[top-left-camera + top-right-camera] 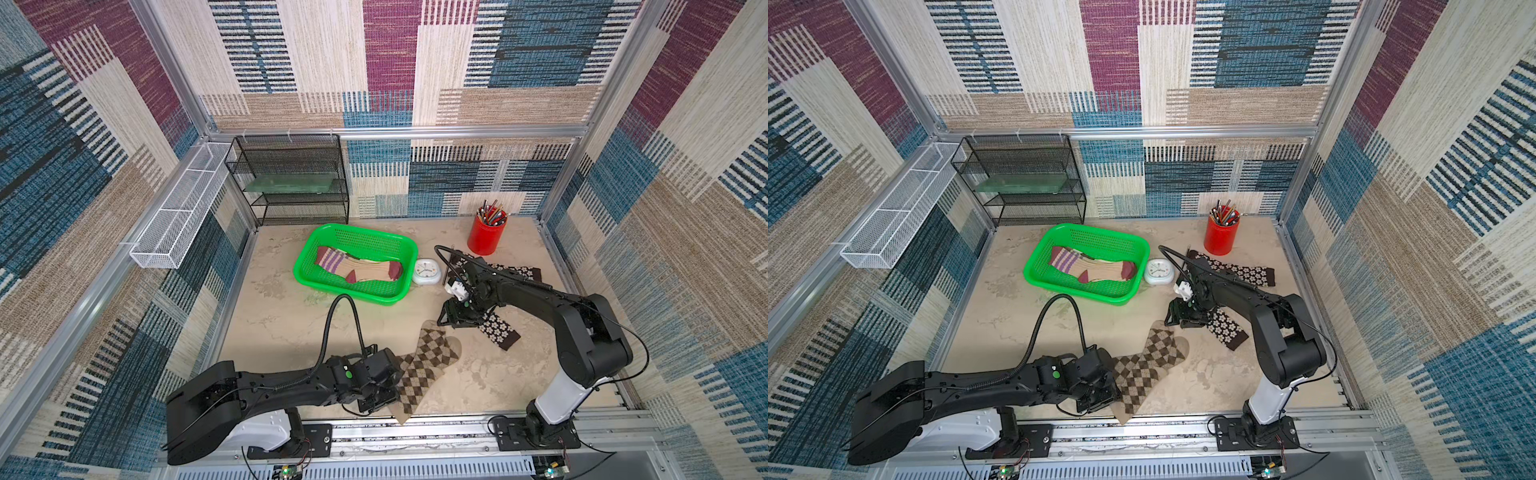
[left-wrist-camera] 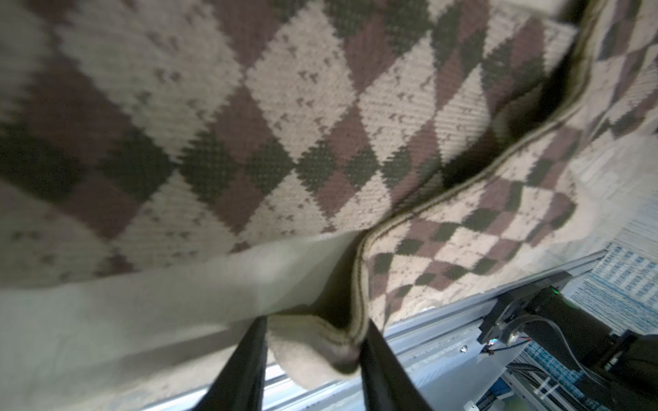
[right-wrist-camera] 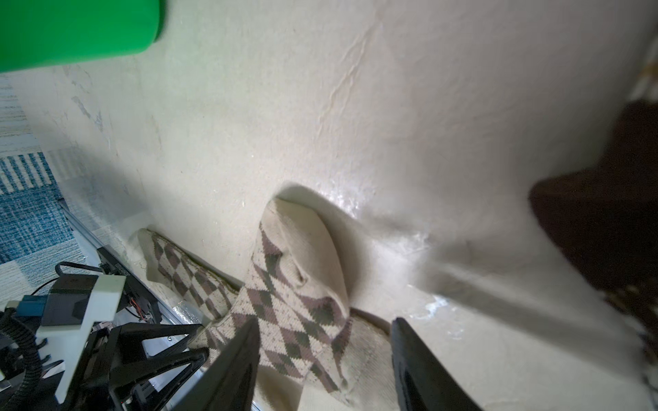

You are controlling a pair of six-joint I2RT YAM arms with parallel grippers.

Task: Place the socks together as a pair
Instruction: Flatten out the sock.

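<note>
Argyle socks point(image 1: 428, 365) lying overlapped on the surface point(image 1: 291, 324), cuff bunching inside the closing left pincer point(image 2: 315, 320), toes just by the open, empty right pincer point(image 3: 325, 320). Risking a one-layer pinch, likely splitting the pair on lifting.

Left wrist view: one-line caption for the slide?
Bunched cuff of the argyle sock sits between the fingers of the left gripper.

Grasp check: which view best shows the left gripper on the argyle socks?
Left wrist: the argyle socks bunch between fingers of the left gripper. In both top views the arm hides this; right wrist shows mostly their toes.
</note>
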